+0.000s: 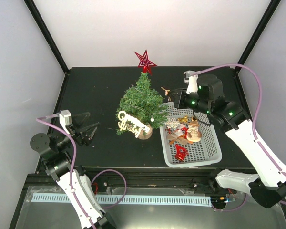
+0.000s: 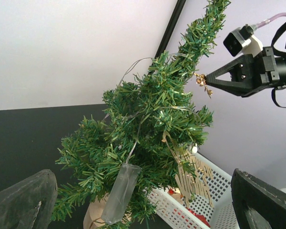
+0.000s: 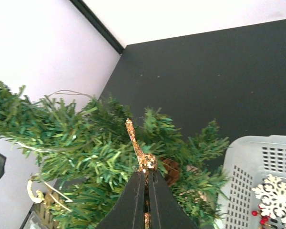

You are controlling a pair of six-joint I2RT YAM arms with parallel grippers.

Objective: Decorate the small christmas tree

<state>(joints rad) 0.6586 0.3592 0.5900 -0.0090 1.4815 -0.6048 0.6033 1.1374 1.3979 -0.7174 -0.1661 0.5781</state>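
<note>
The small christmas tree stands mid-table on a wooden disc base, with a red star on top and a gold script sign hanging low on its front. My right gripper is at the tree's right side, shut on a glittery gold ornament whose thin end points into the branches. From the left wrist view, that ornament hangs at the right gripper's tip beside the upper tree. My left gripper rests open and empty, left of the tree.
A white basket right of the tree holds a white snowflake, a wooden snowman and a red ornament. A translucent battery pack hangs on a thin wire from the tree's lower branches. Black frame posts stand at the back corners.
</note>
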